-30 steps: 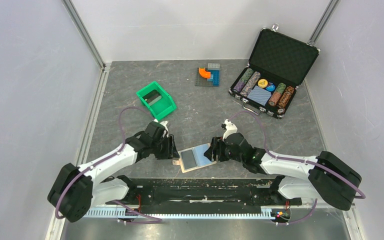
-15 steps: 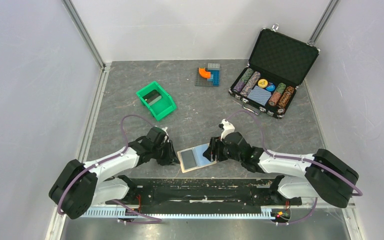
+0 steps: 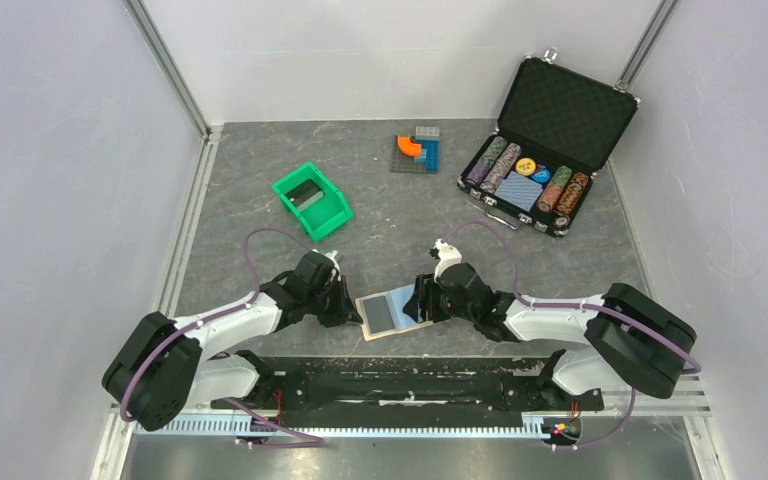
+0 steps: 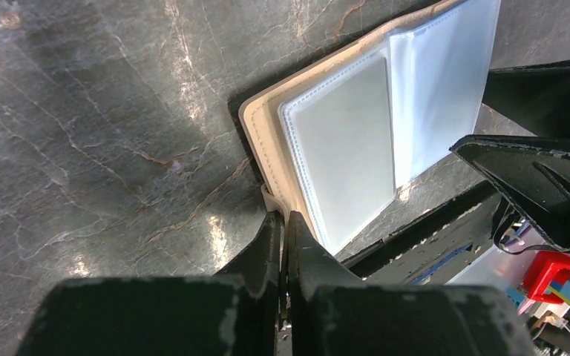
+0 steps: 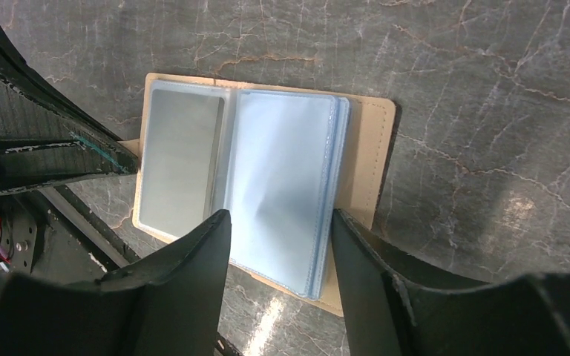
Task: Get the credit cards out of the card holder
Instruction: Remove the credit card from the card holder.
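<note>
Card holder (image 3: pixel 395 313): we're seeing one, lying open on the table (image 3: pixel 400 220) at the near edge, between the two grippers. We're counting one dark credit card (image 5: pixel 182 159) sitting in its left pocket; whether more are hiding in the blue sleeves (image 5: pixel 282 178) we can't tell. Left gripper (image 4: pixel 280 216) is clenching on the strap tab (image 4: pixel 269 199) at the holder's outer edge. Right gripper (image 5: pixel 278 215) is standing open, with two fingers (image 5: pixel 193 282) straddling the sleeve stack and holding nothing. Farther back we're seeing one green bin (image 3: pixel 312 200), one black chip case (image 3: pixel 550 140) sitting open, and one brick cluster (image 3: pixel 417 150).
</note>
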`<state>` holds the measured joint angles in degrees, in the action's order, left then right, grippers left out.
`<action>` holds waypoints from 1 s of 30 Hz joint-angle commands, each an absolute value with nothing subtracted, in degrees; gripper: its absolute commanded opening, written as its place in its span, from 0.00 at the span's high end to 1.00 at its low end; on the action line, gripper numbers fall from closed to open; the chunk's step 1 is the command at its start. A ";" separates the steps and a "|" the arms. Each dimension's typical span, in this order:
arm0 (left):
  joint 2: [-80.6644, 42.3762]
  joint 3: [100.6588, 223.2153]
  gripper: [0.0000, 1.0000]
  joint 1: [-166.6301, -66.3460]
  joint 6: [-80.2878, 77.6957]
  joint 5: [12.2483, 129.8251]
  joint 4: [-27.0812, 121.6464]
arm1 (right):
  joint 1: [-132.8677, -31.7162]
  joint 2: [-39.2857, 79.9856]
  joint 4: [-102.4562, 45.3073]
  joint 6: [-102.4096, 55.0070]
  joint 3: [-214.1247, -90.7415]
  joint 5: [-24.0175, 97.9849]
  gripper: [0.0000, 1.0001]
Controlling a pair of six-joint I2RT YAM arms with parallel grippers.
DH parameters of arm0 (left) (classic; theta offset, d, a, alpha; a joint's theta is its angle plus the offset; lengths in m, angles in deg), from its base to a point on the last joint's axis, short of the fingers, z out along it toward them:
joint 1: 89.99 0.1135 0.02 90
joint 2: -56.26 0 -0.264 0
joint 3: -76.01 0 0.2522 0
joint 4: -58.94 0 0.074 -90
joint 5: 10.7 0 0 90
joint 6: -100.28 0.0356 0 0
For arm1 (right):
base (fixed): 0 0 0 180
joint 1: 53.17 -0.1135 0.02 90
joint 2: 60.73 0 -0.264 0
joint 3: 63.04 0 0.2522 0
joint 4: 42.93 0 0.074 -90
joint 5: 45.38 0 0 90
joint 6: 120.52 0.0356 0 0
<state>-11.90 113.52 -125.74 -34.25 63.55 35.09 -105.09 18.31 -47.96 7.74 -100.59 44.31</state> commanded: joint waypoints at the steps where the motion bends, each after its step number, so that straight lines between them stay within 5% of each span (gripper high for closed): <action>1: -13.07 113.10 0.98 -126.03 -35.38 63.17 40.03 | -106.73 20.11 -50.24 8.10 -102.67 42.18 0.48; 10: -13.07 113.24 0.98 -126.03 -35.17 63.35 40.00 | -108.16 18.62 -53.17 9.15 -103.97 41.66 1.00; 16: -12.81 113.81 0.98 -126.02 -35.00 63.21 39.16 | -108.71 19.41 -46.24 6.49 -106.39 46.48 1.00; 17: -12.43 114.21 0.98 -126.02 -34.82 63.21 38.72 | -108.71 19.22 -44.21 5.96 -106.69 47.92 0.99; 20: -10.64 115.51 0.98 -126.03 -34.54 62.22 37.88 | -108.63 17.11 -38.75 5.25 -107.38 53.41 0.67; 23: -9.05 116.58 0.98 -126.03 -35.21 61.06 37.84 | -108.65 13.67 -35.43 3.60 -108.59 55.21 0.51; 30: -9.21 118.02 0.98 -126.02 -35.18 59.42 37.80 | -108.77 8.30 -32.79 -0.80 -111.29 52.76 0.39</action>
